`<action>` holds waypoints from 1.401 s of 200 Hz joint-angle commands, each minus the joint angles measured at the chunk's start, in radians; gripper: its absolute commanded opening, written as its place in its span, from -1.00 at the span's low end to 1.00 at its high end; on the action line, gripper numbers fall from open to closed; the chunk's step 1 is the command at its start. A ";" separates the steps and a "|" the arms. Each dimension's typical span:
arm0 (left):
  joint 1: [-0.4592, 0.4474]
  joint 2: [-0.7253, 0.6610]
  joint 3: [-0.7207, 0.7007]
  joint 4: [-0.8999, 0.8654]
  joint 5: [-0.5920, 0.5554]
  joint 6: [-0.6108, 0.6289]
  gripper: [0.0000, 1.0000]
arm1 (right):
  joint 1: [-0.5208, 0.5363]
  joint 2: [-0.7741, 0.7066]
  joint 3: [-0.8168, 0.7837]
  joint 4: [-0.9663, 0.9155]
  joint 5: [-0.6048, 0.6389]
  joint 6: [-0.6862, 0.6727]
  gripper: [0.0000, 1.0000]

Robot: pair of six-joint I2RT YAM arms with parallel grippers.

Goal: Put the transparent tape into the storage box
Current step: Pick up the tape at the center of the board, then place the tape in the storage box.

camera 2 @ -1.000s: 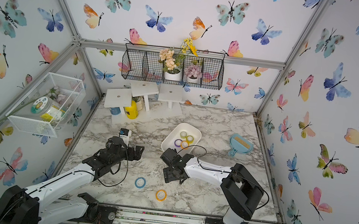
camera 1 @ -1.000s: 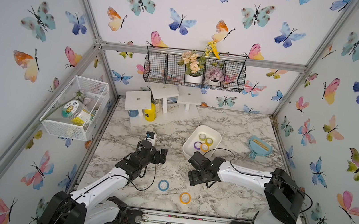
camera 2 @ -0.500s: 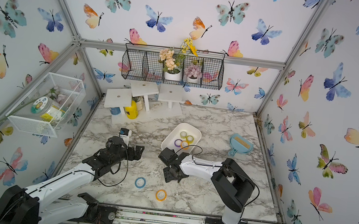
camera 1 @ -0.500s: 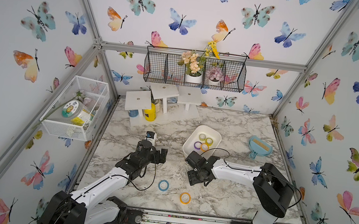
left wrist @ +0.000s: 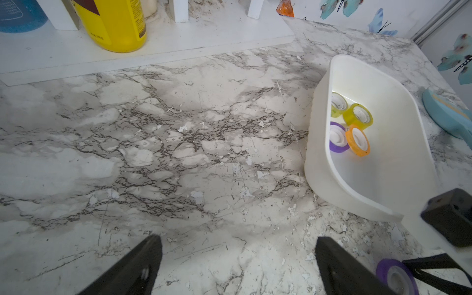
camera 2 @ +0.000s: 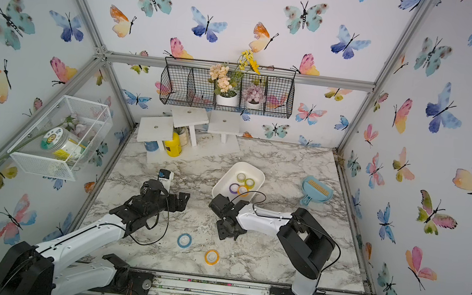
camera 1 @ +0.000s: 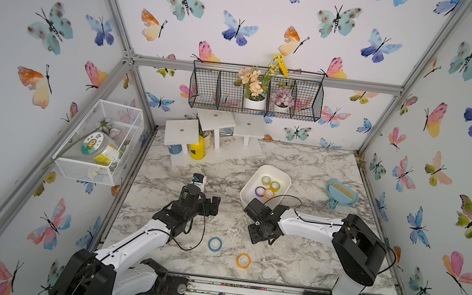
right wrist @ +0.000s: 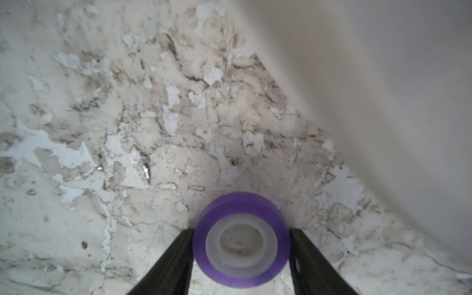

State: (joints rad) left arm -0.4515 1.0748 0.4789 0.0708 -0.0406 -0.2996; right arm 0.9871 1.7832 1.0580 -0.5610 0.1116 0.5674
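The purple transparent tape roll [right wrist: 241,240] lies flat on the marble table beside the storage box's near wall [right wrist: 383,76]. My right gripper [right wrist: 241,231] stands over it, with one black finger pressed against each side of the roll. The left wrist view shows the same roll [left wrist: 397,277] with black fingers [left wrist: 434,265] around it. In both top views the right gripper [camera 1: 260,229] hides this roll. The white storage box [camera 1: 249,186] [camera 2: 224,180] holds several coloured rolls. My left gripper [left wrist: 238,241] [camera 1: 214,205] hangs open and empty above bare table, left of the box.
A blue tape roll [camera 1: 215,244] and an orange one [camera 1: 243,260] lie near the table's front. A blue dustpan [camera 1: 341,193] sits at the right. White stands and a yellow bottle [camera 1: 197,149] are at the back left. A small white object [camera 1: 198,180] is fixed to the left gripper.
The right gripper's jaws have closed in onto the purple roll, and its arm has shifted a little to the left. The left arm has stayed put.
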 commanded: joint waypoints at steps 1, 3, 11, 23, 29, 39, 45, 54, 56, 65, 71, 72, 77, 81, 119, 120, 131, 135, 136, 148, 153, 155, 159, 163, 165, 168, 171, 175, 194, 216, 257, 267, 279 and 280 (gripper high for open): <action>0.003 0.004 0.019 0.008 0.010 0.009 0.97 | -0.007 0.013 -0.007 -0.018 -0.023 -0.004 0.18; 0.002 0.004 0.019 0.008 0.011 0.008 0.97 | -0.007 0.013 -0.008 -0.018 -0.022 -0.004 0.16; 0.003 0.002 0.018 0.009 0.011 0.009 0.97 | -0.007 0.013 -0.008 -0.020 -0.022 -0.004 0.14; 0.002 0.002 0.020 0.008 0.010 0.008 0.97 | -0.007 0.013 -0.008 -0.028 -0.019 -0.003 0.14; 0.003 0.002 0.018 0.009 0.010 0.007 0.97 | -0.007 0.009 -0.008 -0.030 -0.018 -0.003 0.14; 0.002 0.001 0.017 0.008 0.008 0.009 0.97 | -0.007 0.000 -0.009 -0.036 -0.018 -0.001 0.14; 0.003 0.001 0.017 0.008 0.008 0.008 0.97 | -0.007 -0.007 -0.009 -0.041 -0.017 0.000 0.14; 0.003 -0.001 0.017 0.008 0.007 0.008 0.97 | -0.007 -0.017 -0.007 -0.051 -0.013 0.002 0.14; 0.004 -0.001 0.017 0.008 0.008 0.008 0.97 | -0.007 -0.019 -0.007 -0.053 -0.012 0.002 0.14; 0.003 -0.003 0.017 0.009 0.006 0.008 0.97 | -0.006 -0.039 -0.007 -0.067 -0.007 0.003 0.14; 0.003 -0.003 0.017 0.008 0.006 0.008 0.97 | -0.007 -0.049 -0.007 -0.073 -0.004 0.004 0.14; 0.002 -0.003 0.017 0.008 0.006 0.008 0.97 | -0.007 -0.053 -0.006 -0.077 -0.003 0.005 0.14; 0.003 -0.004 0.018 0.008 0.006 0.008 0.97 | -0.007 -0.062 -0.006 -0.083 -0.001 0.005 0.14; 0.003 -0.004 0.016 0.008 0.006 0.008 0.97 | -0.007 -0.070 -0.006 -0.089 0.000 0.005 0.14; 0.003 -0.004 0.015 0.009 0.007 0.008 0.97 | -0.007 -0.157 0.010 -0.149 0.027 -0.001 0.13; 0.003 -0.004 0.015 0.009 0.007 0.008 0.97 | -0.007 -0.159 0.011 -0.151 0.028 -0.001 0.13; 0.003 -0.004 0.015 0.009 0.005 0.007 0.97 | -0.007 -0.177 0.019 -0.167 0.035 -0.005 0.13; 0.004 -0.003 0.014 0.009 0.005 0.009 0.98 | -0.007 -0.183 0.024 -0.173 0.037 -0.006 0.13; 0.004 -0.003 0.014 0.009 0.004 0.009 0.97 | -0.008 -0.185 0.025 -0.174 0.038 -0.007 0.13; 0.003 -0.003 0.015 0.011 0.005 0.008 0.97 | -0.011 -0.199 0.042 -0.190 0.045 -0.016 0.14; 0.003 -0.003 0.014 0.011 0.005 0.007 0.97 | -0.015 -0.204 0.052 -0.194 0.044 -0.024 0.14; 0.003 -0.003 0.014 0.012 0.006 0.008 0.97 | -0.017 -0.205 0.054 -0.194 0.044 -0.025 0.14; 0.003 -0.001 0.014 0.013 0.006 0.007 0.97 | -0.021 -0.210 0.062 -0.197 0.040 -0.033 0.14; 0.002 -0.001 0.014 0.014 0.007 0.007 0.97 | -0.027 -0.212 0.068 -0.198 0.038 -0.038 0.14; 0.002 -0.001 0.014 0.014 0.006 0.008 0.97 | -0.030 -0.213 0.071 -0.198 0.037 -0.041 0.14; 0.002 0.000 0.014 0.014 0.006 0.008 0.97 | -0.034 -0.215 0.077 -0.200 0.037 -0.046 0.14; 0.003 0.000 0.014 0.012 0.007 0.008 0.97 | -0.038 -0.215 0.081 -0.200 0.037 -0.049 0.14; 0.002 0.001 0.014 0.012 0.007 0.008 0.97 | -0.044 -0.215 0.089 -0.202 0.036 -0.056 0.14; 0.002 0.001 0.013 0.014 0.006 0.007 0.97 | -0.088 -0.207 0.130 -0.206 0.036 -0.092 0.14; 0.002 0.002 0.013 0.016 0.007 0.007 0.97 | -0.150 -0.170 0.191 -0.191 0.021 -0.145 0.14; 0.003 0.004 0.013 0.016 0.005 0.008 0.97 | -0.235 -0.036 0.339 -0.157 -0.018 -0.225 0.14; 0.003 0.002 0.013 0.018 0.006 0.007 0.97 | -0.249 0.006 0.374 -0.146 -0.032 -0.240 0.14; 0.002 0.003 0.011 0.020 0.008 0.008 0.97 | -0.262 0.061 0.421 -0.145 -0.041 -0.250 0.14; 0.002 0.003 0.012 0.020 0.008 0.008 0.97 | -0.263 0.065 0.425 -0.145 -0.041 -0.251 0.14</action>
State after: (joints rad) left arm -0.4515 1.0748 0.4789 0.0715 -0.0406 -0.2996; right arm 0.7456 1.7573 1.4094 -0.7151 0.1085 0.3737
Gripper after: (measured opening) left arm 0.986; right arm 0.573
